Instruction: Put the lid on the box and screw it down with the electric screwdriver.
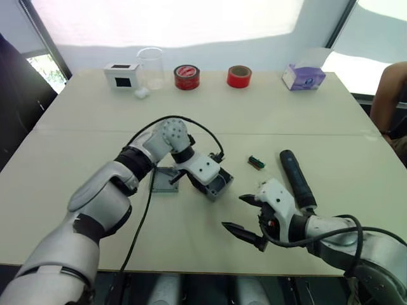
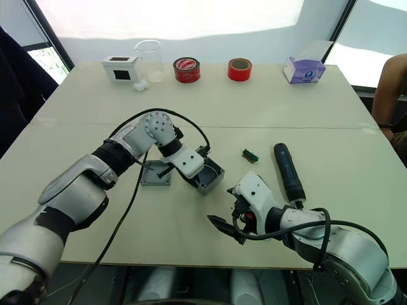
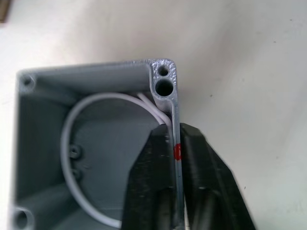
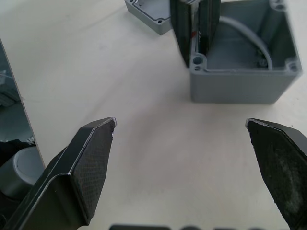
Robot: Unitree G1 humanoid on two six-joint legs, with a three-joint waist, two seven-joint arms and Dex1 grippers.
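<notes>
Beige counter [image 1: 267,121]: left fingers [image 3: 165,158] pinch one wall of the box [image 4: 244,72], the lid [image 1: 165,181] beside it; right fingers [image 4: 96,163] gape empty near the electric screwdriver [image 1: 297,179].

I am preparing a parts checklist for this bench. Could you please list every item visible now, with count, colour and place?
box: 1, grey, table centre, open, white wire inside
lid: 1, grey, left of box
electric screwdriver: 1, black, lying right of centre
small green part: 1, between box and electric screwdriver
tape rolls: 2, red, far edge
clear beaker: 1, far left
white box: 1, black screen, far left
tissue box: 1, purple, far right
person's arm: right edge
left gripper: clamps box wall
right gripper: open, near box
</notes>
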